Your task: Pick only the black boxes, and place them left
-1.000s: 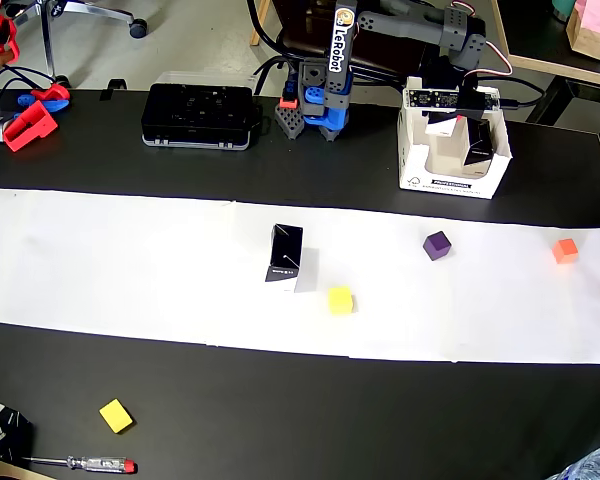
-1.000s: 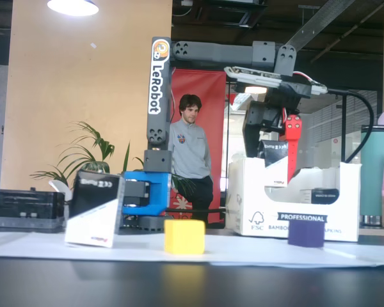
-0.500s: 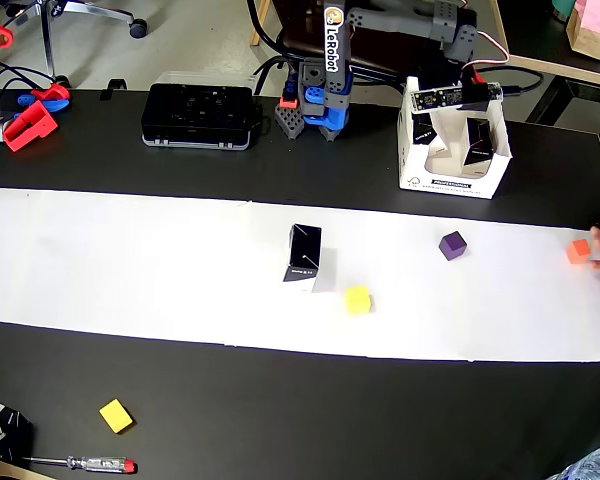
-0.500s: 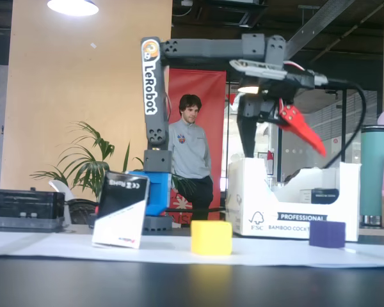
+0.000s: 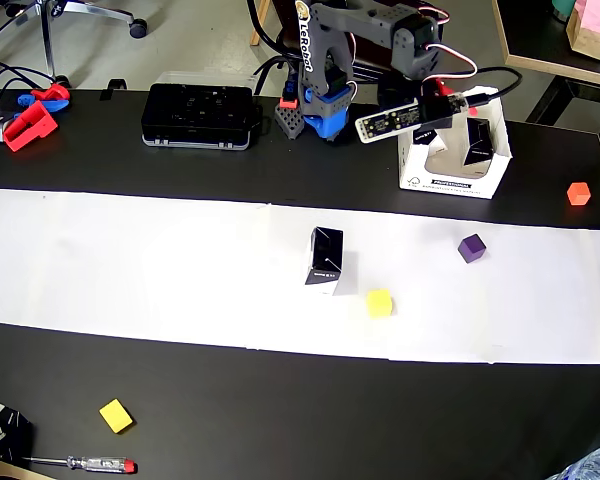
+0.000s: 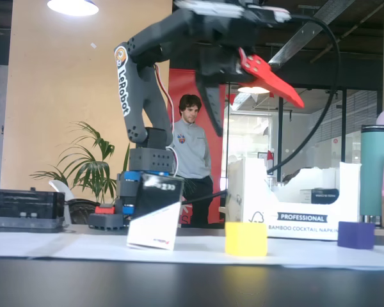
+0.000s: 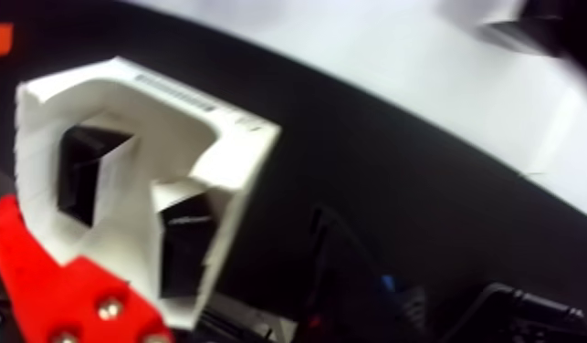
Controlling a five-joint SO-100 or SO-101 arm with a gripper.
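With two black boxes (image 5: 477, 142) lying in the white carton (image 5: 450, 183), the tool (image 6: 259, 89) hangs released and empty above it, so the next pick, judging by this, calls for reaching the black box (image 5: 325, 260) on the white paper strip (image 5: 130, 265).

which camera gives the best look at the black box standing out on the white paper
The overhead view: the black box is sharp, unobstructed, near the yellow cube on the white paper. The fixed view shows it from the side, tilted. The wrist view catches only a blurred dark corner.
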